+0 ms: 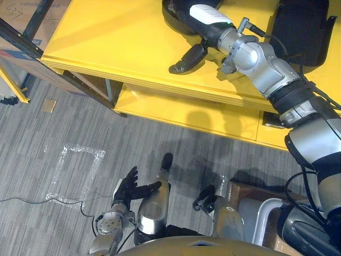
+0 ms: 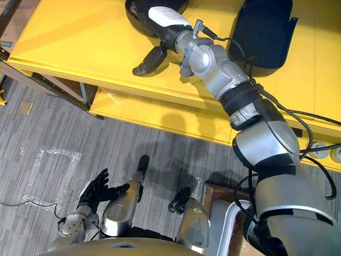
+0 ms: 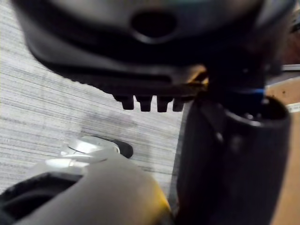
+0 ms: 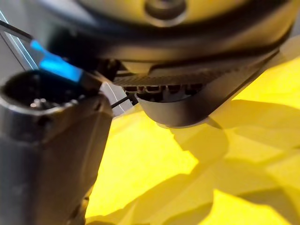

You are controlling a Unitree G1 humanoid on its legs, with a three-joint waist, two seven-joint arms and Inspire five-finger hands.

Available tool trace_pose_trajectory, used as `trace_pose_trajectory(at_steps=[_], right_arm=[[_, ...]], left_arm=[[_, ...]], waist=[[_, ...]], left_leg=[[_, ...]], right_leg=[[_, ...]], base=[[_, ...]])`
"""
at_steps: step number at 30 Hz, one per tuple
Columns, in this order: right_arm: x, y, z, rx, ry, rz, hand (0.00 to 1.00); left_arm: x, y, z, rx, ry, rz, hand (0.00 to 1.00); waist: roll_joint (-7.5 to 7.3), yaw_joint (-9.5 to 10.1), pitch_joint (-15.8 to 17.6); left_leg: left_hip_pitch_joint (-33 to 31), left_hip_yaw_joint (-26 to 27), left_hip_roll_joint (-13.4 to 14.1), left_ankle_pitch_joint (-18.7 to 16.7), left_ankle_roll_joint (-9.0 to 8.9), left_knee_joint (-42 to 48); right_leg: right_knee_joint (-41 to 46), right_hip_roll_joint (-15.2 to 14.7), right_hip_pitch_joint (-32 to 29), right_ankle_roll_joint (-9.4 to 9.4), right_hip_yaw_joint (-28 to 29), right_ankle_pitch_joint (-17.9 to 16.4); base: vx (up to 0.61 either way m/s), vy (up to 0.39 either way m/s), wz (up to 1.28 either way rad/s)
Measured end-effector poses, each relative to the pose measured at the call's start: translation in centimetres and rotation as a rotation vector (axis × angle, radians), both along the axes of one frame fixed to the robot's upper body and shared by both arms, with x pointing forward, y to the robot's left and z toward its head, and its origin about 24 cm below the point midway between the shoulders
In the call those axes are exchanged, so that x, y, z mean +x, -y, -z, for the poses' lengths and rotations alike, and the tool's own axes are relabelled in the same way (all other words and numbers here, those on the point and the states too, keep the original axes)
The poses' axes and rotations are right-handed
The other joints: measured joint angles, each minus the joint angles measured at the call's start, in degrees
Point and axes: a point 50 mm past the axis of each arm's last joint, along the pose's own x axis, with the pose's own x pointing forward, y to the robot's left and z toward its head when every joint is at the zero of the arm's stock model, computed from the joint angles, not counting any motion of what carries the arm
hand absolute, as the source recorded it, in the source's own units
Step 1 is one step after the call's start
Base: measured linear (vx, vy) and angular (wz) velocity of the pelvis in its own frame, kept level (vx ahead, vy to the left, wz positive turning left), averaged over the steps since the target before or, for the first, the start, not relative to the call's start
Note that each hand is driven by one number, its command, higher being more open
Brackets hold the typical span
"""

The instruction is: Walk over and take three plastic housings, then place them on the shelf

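- As we stretch R hand (image 1: 202, 21) across yellow shelf (image 1: 106, 37) onto black housing (image 1: 170, 12), thumb juts free; fingers hidden, can't tell grip.
- 2nd housing (image 1: 301, 26) sits nearby on shelf, prob. placed.
- L hand (image 1: 127, 186) hangs low, fingers relaxed, unneeded.

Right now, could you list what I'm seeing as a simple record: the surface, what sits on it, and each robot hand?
Surface: yellow shelf, a lower yellow level beneath it
Right robot hand: stretched over the shelf, on a dark object; grip hidden
Black plastic housing: on the shelf, right of that hand, untouched
Left robot hand: low above the grey floor, fingers spread, empty
Floor marking: taped rectangle
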Motion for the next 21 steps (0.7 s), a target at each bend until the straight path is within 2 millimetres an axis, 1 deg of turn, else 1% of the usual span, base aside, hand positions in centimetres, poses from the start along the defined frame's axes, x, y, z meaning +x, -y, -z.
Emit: trace_pose_trajectory(at_steps=[4, 10, 12, 21], right_arm=[[0.0, -0.3, -0.6, -0.04, -0.033, 0.004, 1.0], [-0.1, 0.3, -0.9, -0.08, -0.07, 0.013, 1.0], [-0.1, 0.4, -1.1, -0.078, -0.083, 0.006, 1.0], [-0.5, 1.0, -0.8, -0.171, -0.161, -0.01, 1.0]], left_arm=[[0.1, -0.1, 0.0, 0.001, -0.009, 0.002, 1.0], [0.1, -0.2, 0.0, 0.001, -0.014, 0.0, 1.0], [0.1, -0.3, -0.1, -0.003, -0.018, -0.006, 1.0], [0.0, -0.5, 0.1, -0.01, -0.037, -0.013, 1.0]], waist=[[-0.12, -0.08, 0.1], [-0.53, -0.06, 0.3], [-0.96, -0.04, 0.6], [-2.68, -0.04, 0.1]], left_leg=[[0.1, 0.2, 0.3, 0.0, -0.01, 0.0], [0.5, 0.6, 0.7, 0.0, -0.02, -0.1], [0.9, 1.1, 0.8, 0.0, -0.02, -0.3], [2.4, 2.0, 0.8, 0.2, -0.01, -1.5]], right_leg=[[-0.1, 0.0, 0.0, -0.01, 0.2, 0.0], [0.0, 0.2, 0.2, -0.03, 0.5, 0.0], [0.0, 0.2, 0.2, -0.03, 0.9, 0.0], [-0.2, 0.2, 0.6, 0.1, 1.7, 0.2]], base=[[-0.01, 0.004, -0.02], [-0.01, 0.001, -0.02], [-0.01, 0.007, -0.1], [0.0, 0.003, -0.04]])
